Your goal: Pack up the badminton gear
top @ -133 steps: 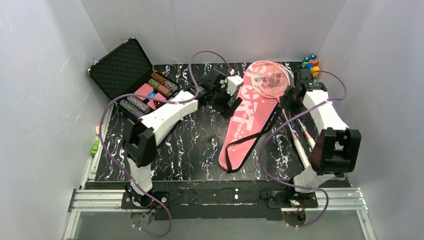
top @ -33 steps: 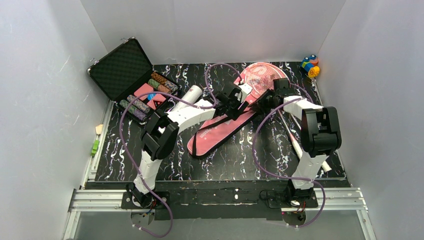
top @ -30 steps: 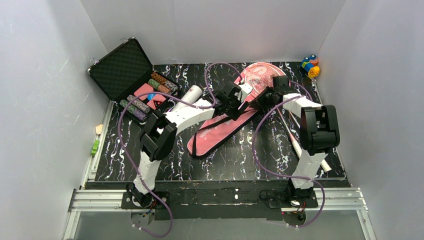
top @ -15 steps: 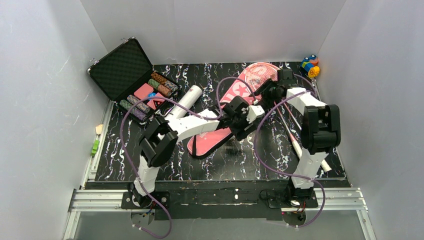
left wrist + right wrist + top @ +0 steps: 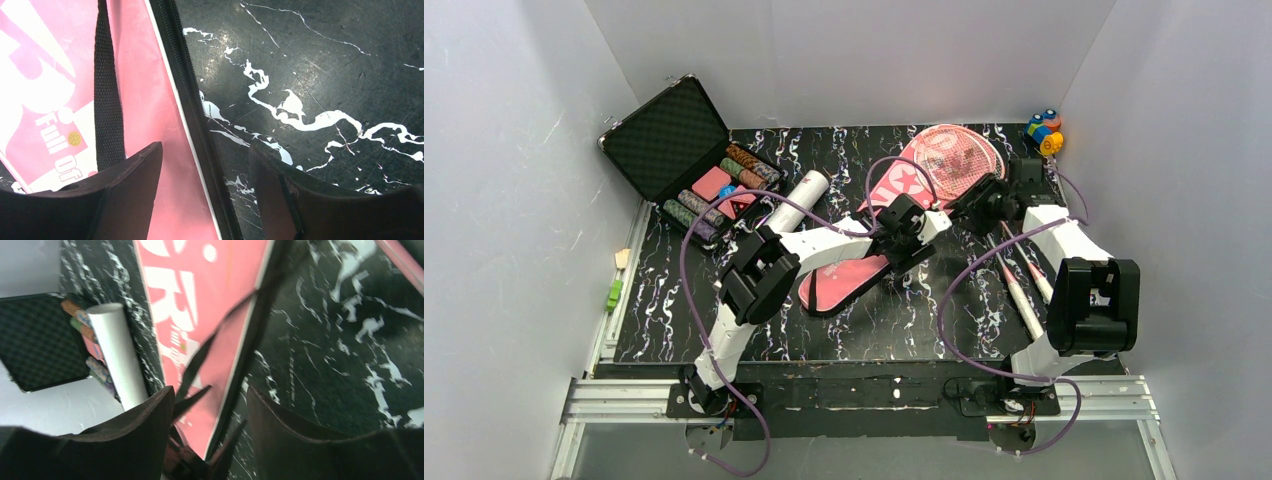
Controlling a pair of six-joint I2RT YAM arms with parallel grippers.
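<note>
My left hand (image 5: 202, 150) over the cover (image 5: 145, 100)
Its long zipped edge runs between my parted fingers (image 5: 135, 170); right hand (image 5: 210, 395), also parted, hovers higher.

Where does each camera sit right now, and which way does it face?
Top external: above and behind the bases, looking down at the table; both arms show.
Left wrist: on the left gripper, facing down at the pink cover and table; both fingers show.
Right wrist: on the right gripper, tilted over the cover toward the white tube; both fingers show.
Shared by all: the cover.
</note>
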